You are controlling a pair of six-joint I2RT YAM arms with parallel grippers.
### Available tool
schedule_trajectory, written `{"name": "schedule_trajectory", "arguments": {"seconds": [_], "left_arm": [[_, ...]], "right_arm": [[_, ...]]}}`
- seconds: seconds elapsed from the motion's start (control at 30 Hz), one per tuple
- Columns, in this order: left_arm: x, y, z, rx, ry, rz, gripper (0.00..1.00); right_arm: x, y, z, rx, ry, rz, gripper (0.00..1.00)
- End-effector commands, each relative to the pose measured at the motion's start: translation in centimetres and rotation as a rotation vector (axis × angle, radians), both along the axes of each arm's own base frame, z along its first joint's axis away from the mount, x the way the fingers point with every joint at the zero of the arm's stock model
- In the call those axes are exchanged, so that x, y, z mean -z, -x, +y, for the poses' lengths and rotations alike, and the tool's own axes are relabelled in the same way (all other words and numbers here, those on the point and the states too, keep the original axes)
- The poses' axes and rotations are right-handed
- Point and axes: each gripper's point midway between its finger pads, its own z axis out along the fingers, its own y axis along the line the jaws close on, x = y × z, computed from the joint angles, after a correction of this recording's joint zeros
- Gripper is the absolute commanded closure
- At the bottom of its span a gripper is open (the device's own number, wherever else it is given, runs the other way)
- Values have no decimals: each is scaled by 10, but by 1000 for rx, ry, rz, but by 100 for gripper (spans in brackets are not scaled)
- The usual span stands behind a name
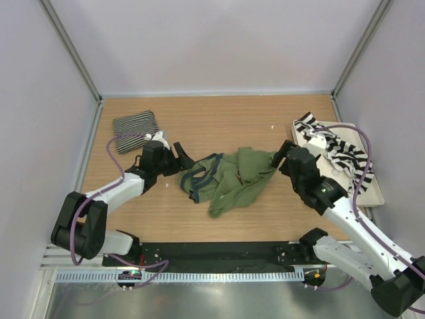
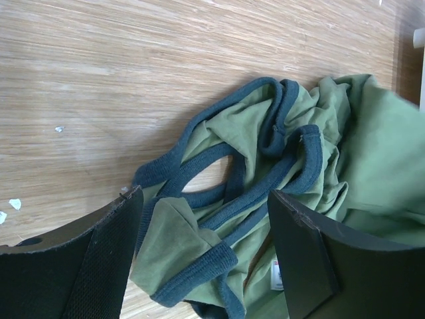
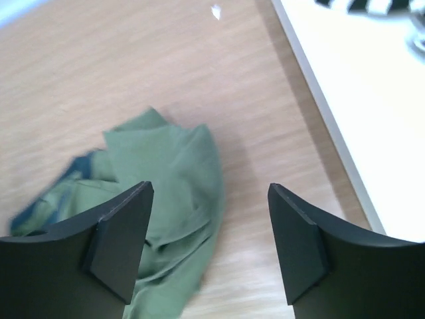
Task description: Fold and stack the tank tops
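The wooden tabletop (image 1: 219,119) is carrying all three tops. The olive green tank top (image 1: 236,179) is lying crumpled in the middle of it, with its dark-edged straps bunching toward the left and its plain body spreading toward the right and the near side. At the right edge the cream tray (image 1: 375,196) is sitting, and the broad-striped tank top (image 1: 335,143) is lying loosely heaped on its far part. In the far left corner the pinstriped tank top (image 1: 135,126) is resting as a flat folded rectangle, well apart from the green one.

The left tool (image 1: 182,158) is hovering just beside the strap end of the green top, its jaws spread wide and pinching nothing. The right tool (image 1: 279,156) is hanging at the right end of the same cloth, its jaws also spread, with nothing between them. Some tiny white scraps (image 2: 14,203) are lying on the bare wood near the left tool.
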Motion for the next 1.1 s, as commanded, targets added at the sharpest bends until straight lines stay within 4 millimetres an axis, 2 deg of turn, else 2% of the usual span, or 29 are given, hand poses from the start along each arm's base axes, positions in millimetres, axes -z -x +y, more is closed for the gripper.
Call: {"name": "schedule_trajectory", "arguments": {"seconds": [0.0, 0.07, 0.1, 0.17, 0.2, 0.3, 0.33, 0.37, 0.43, 0.5, 0.57, 0.8, 1.07], "left_arm": [[-24, -9, -11, 42, 17, -70, 24], [-25, -9, -11, 43, 16, -73, 24], [-26, -9, -12, 44, 17, -74, 24], [-27, -9, -12, 47, 17, -78, 24], [-27, -9, -13, 48, 17, -78, 24], [-26, -8, -14, 52, 15, -75, 24], [-26, -8, -14, 55, 14, -78, 24], [-26, -8, -14, 53, 13, -78, 24], [-26, -8, -14, 54, 12, -77, 24], [-25, -8, -15, 56, 10, -73, 24], [-24, -8, -15, 57, 8, -71, 24], [-25, -8, -16, 61, 12, -69, 24], [-24, -7, -20, 78, 2, -68, 24]], "right_arm": [[44, 18, -17, 75, 12, 127, 23], [50, 25, -24, 81, 34, 136, 23], [45, 27, -24, 71, 32, 117, 25], [42, 26, -13, -7, 24, 112, 34], [41, 26, -9, -53, 47, 115, 42], [48, 23, 3, -126, 71, 181, 50], [62, 22, 5, -132, 100, 241, 50], [62, 20, 8, -137, 99, 255, 50], [79, 18, 14, -149, 113, 318, 48], [89, 18, 20, -174, 104, 350, 41], [100, 19, 22, -185, 112, 380, 39], [110, 22, 20, -193, 129, 398, 39], [142, 22, 28, -186, 112, 485, 43]]}}
